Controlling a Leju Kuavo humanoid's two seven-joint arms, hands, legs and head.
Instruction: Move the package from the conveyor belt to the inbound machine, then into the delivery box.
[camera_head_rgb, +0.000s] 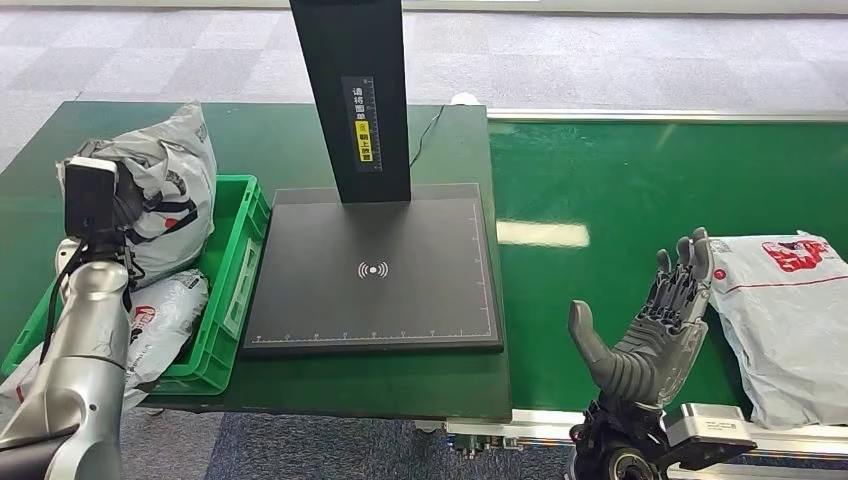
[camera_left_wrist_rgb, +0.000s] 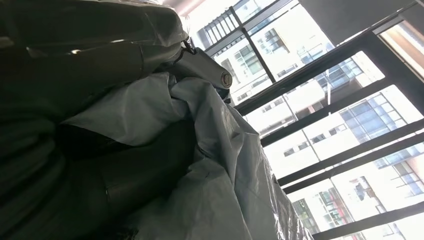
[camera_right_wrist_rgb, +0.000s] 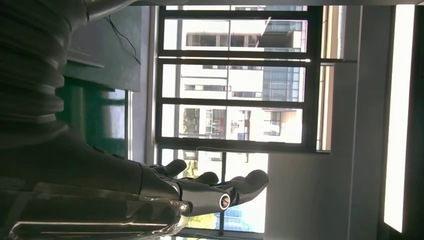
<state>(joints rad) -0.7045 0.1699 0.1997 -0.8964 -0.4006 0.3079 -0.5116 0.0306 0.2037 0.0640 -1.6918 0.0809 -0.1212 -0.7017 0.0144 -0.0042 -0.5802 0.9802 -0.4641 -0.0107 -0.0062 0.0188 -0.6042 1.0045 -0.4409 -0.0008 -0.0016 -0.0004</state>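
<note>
A grey package (camera_head_rgb: 170, 185) with red print hangs over the green delivery box (camera_head_rgb: 240, 262). My left hand (camera_head_rgb: 122, 212) grips it from the near side. In the left wrist view, dark fingers (camera_left_wrist_rgb: 115, 182) are wrapped into the crumpled grey plastic (camera_left_wrist_rgb: 215, 145). A second grey package (camera_head_rgb: 795, 305) lies flat on the green conveyor belt (camera_head_rgb: 620, 190) at the right. My right hand (camera_head_rgb: 650, 325) stands open just left of that package, palm up and fingers spread, holding nothing. The right wrist view shows those fingers (camera_right_wrist_rgb: 205, 192) extended and empty.
The inbound machine's black scan plate (camera_head_rgb: 375, 270) lies bare between box and belt, with its black column (camera_head_rgb: 352, 95) rising at the back. Another package (camera_head_rgb: 165, 315) lies in the box's near end. The belt's metal rail (camera_head_rgb: 800, 440) runs along the front.
</note>
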